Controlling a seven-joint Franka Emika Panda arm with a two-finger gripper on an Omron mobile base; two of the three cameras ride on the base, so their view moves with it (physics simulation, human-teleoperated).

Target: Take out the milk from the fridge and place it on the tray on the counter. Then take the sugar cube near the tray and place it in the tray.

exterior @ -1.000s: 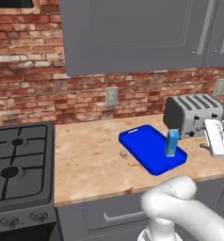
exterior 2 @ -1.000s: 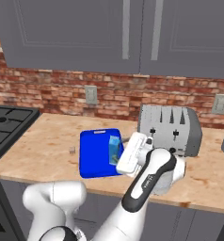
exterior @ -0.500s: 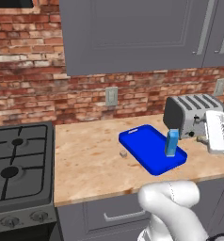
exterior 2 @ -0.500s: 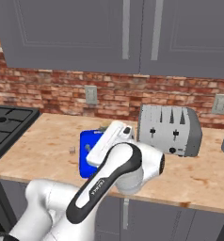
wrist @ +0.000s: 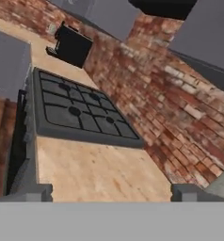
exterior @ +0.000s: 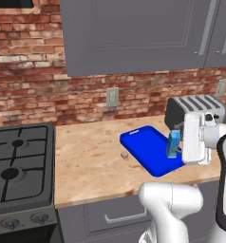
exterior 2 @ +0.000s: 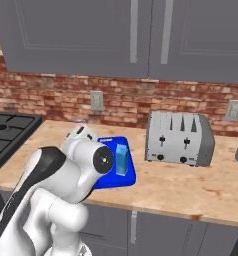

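The light-blue milk carton (exterior: 174, 144) (exterior 2: 122, 159) stands upright at the right end of the blue tray (exterior: 148, 152) (exterior 2: 129, 173) on the wooden counter (exterior: 91, 166). The tiny sugar cube (exterior: 125, 154) lies on the counter just off the tray's left edge. My white hand (exterior: 194, 138) hovers in the air in front of the milk, holding nothing. In the hand view my gripper (wrist: 112, 192) is open, its fingertips (wrist: 38, 192) wide apart, looking along the bare counter toward the stove. The fridge is out of view.
A silver toaster (exterior: 195, 111) (exterior 2: 178, 137) stands behind the tray to the right. A black gas stove (exterior: 17, 166) (wrist: 81, 110) borders the counter on the left. The brick wall (exterior: 86, 99) with an outlet (exterior: 112, 97) and grey wall cabinets (exterior: 134, 33) lies behind.
My hand has swung from beside the toaster leftward to in front of the milk, and the arm now crosses in front of the tray's left part. Milk, tray and cube have not moved.
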